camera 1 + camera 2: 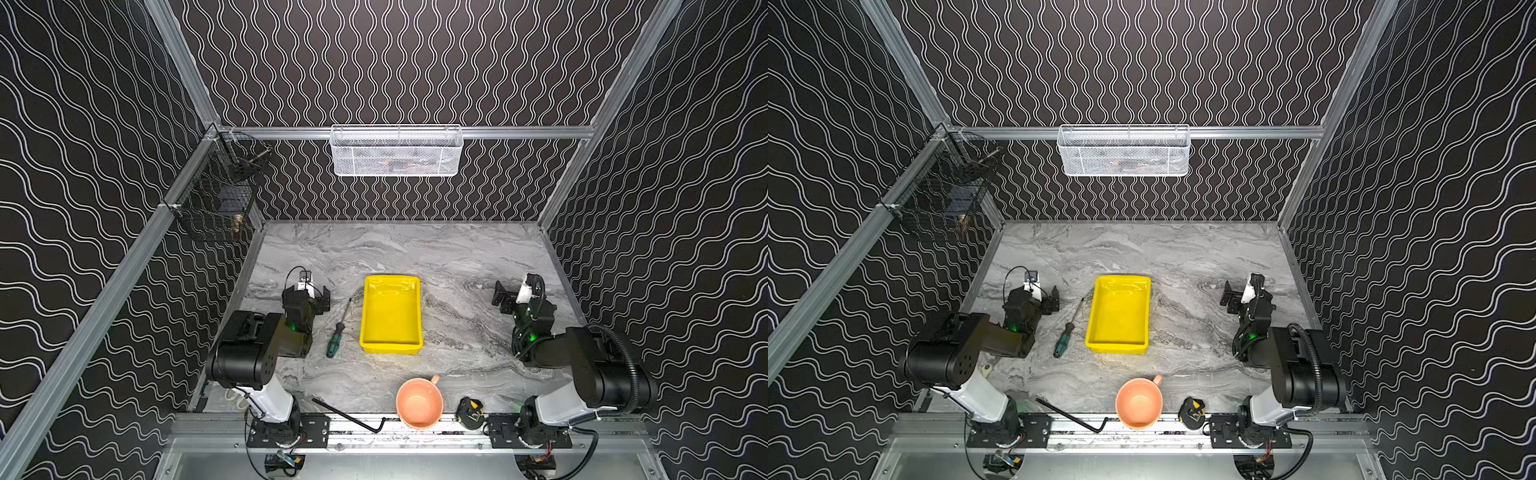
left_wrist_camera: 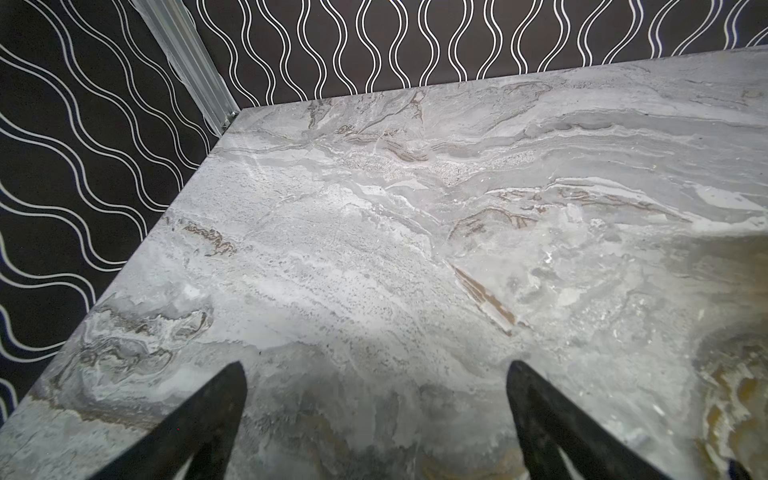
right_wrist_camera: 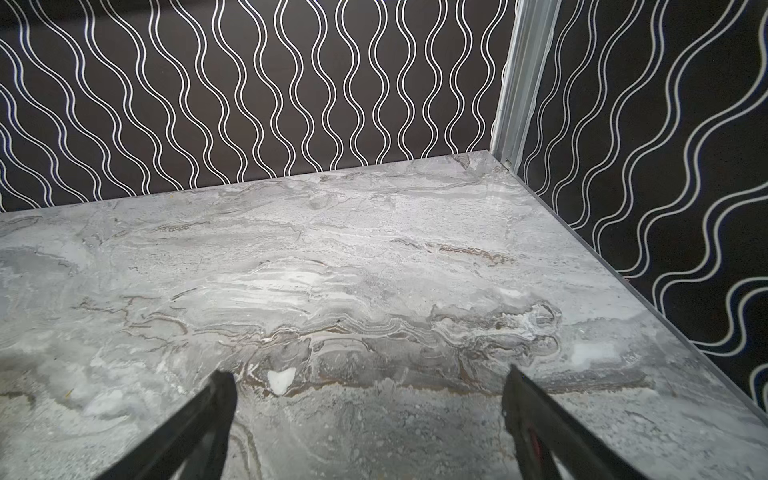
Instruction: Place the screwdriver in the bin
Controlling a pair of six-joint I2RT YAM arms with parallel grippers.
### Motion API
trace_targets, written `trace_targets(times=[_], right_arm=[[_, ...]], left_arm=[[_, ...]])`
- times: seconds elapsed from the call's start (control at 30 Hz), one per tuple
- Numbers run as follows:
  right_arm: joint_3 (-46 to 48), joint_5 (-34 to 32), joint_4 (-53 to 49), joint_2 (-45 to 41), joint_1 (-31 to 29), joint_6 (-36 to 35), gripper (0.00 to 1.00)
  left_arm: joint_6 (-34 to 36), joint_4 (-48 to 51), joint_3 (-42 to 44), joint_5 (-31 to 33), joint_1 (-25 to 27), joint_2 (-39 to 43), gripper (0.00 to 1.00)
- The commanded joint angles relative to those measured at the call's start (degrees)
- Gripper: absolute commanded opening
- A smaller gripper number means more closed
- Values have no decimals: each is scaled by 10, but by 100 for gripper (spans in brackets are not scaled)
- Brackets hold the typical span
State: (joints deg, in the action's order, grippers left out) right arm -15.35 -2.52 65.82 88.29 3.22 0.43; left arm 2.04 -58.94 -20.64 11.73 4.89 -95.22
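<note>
Screwdriver (image 1: 338, 330) flat on surface (image 1: 457, 257), between left tool (image 2: 376, 368) and bin (image 1: 390, 320), just beside bin's left wall. Long axis runs near-to-far, roughly parallel to that wall; handle toward robot. Left tool nearer, wide, empty. Right tool (image 3: 370, 374) wide, empty, right of bin.

Both top views look steeply down from high above the 6 o'clock edge of the table (image 1: 457, 257) toward 12 o'clock. They share almost the whole scene, with the bin (image 1: 390, 316) near centre. Each wrist camera rides low and close behind its spread jaws. The left gripper (image 2: 376, 365) faces the 11 o'clock corner and the right gripper (image 3: 369, 372) the 1 o'clock corner, seemingly sharing no tabletop.
</note>
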Motion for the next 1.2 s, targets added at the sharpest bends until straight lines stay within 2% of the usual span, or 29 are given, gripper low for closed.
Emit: trace_targets(times=[0.0, 1.0, 1.1, 1.17], right_arm=[[0, -4, 14, 1, 0, -3, 100], [0, -3, 14, 1, 0, -2, 99], [0, -4, 14, 1, 0, -2, 99], [1, -8, 18, -1, 0, -2, 99]], left_arm=[[9, -10, -1, 4, 0, 1, 99], [9, -14, 1, 4, 0, 3, 99], [4, 7, -6, 37, 5, 18, 99], [1, 93, -34, 88, 19, 58, 99]])
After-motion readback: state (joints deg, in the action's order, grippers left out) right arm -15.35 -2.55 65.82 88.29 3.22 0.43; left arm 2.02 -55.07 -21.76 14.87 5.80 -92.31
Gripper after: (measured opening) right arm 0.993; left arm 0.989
